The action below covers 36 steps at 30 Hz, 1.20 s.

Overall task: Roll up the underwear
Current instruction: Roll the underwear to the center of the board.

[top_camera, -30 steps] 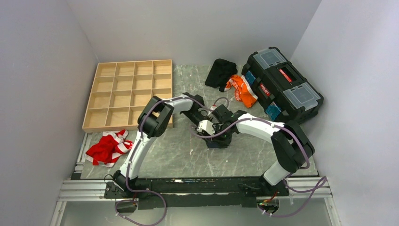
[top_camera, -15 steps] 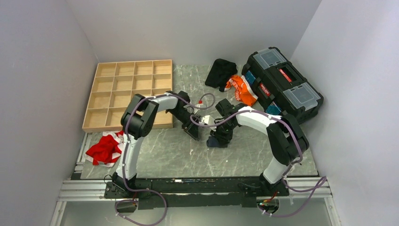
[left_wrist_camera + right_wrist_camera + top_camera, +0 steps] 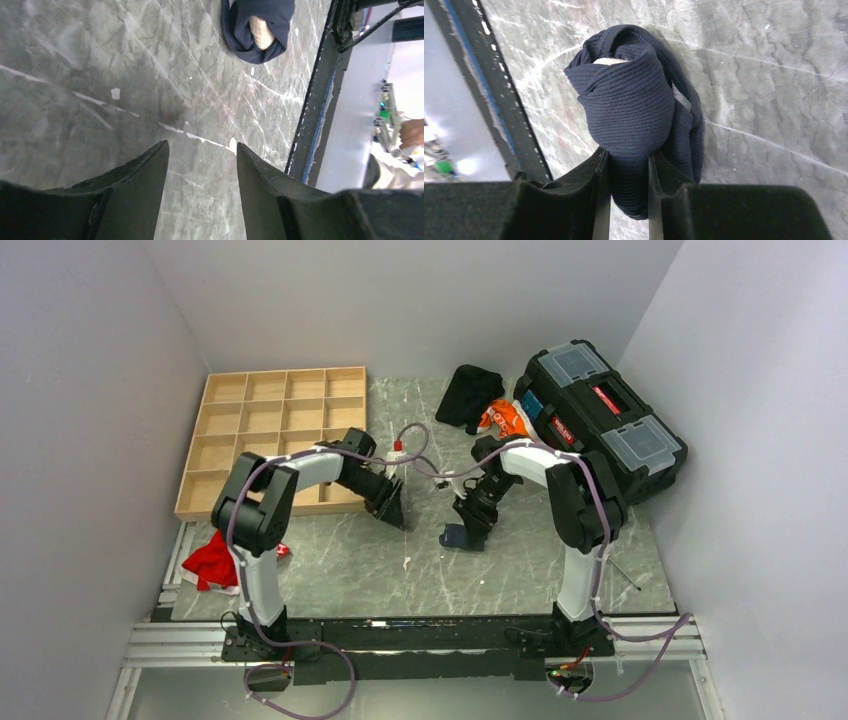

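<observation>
The underwear [image 3: 634, 115], a ribbed navy knit rolled into a rounded bundle with a pale patch showing at one end, lay on the grey, marble-veined counter [image 3: 774, 100], its other end pinched between the matte black fingers of the right pincer [image 3: 629, 165]. The left pincer [image 3: 200, 150] hung spread above bare counter nearby. White lettering on the orange garment [image 3: 510, 425] was too small to read.

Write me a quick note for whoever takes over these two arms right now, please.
Left end effector: open, empty, over bare table, apart from the bundle.
Right end effector: shut on the underwear, pinching one end.
Underwear: a bunched navy roll, mid-table.
Done: mostly rolled, it seems.
Left: probably tuck in the loose band along its side, then let go.
</observation>
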Each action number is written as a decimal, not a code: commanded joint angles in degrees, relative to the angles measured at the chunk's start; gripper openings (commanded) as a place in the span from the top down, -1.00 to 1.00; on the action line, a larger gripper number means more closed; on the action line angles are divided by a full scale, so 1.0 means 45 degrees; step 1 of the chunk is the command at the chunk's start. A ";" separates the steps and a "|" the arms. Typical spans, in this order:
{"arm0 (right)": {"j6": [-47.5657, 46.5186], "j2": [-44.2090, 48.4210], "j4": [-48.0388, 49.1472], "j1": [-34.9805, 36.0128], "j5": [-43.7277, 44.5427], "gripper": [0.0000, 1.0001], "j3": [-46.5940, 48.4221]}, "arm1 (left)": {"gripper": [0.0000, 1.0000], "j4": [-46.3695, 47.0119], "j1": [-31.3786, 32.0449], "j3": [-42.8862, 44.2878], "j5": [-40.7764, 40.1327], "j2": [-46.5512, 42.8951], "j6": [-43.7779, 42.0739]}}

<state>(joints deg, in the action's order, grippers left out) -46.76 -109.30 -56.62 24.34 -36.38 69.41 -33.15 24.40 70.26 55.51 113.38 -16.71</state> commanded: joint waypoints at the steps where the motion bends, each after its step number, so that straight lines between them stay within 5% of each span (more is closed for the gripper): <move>1: -0.1214 -0.1815 -0.1639 -0.0296 -0.0914 1.00 0.0877 | -0.15 0.2788 0.0006 -0.1245 -0.0519 -0.2101 0.0457; 10: -0.1923 -0.4423 -0.3382 -0.0887 -0.1681 1.00 0.2992 | -0.31 0.5653 0.0433 -0.3420 -0.1496 -0.4535 -0.0122; 19: -0.2221 -0.5518 -0.4336 -0.0950 -0.2209 0.99 0.3796 | -0.51 0.6881 0.3366 -0.4194 -0.4759 -0.6080 -0.2338; 27: -0.2144 -0.5686 -0.4358 -0.0946 -0.2343 0.99 0.3857 | -0.75 0.6397 0.5914 -0.2971 -0.6899 -0.4772 -0.4361; 36: -0.2109 -0.5729 -0.4312 -0.0945 -0.2292 0.99 0.3752 | -0.88 0.6328 0.6845 -0.1715 -0.7947 -0.3118 -0.5004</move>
<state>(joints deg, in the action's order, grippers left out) -52.97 -132.66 -82.13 19.27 -51.24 86.76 -4.97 53.80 59.24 22.57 97.17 -36.07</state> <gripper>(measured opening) 0.254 0.932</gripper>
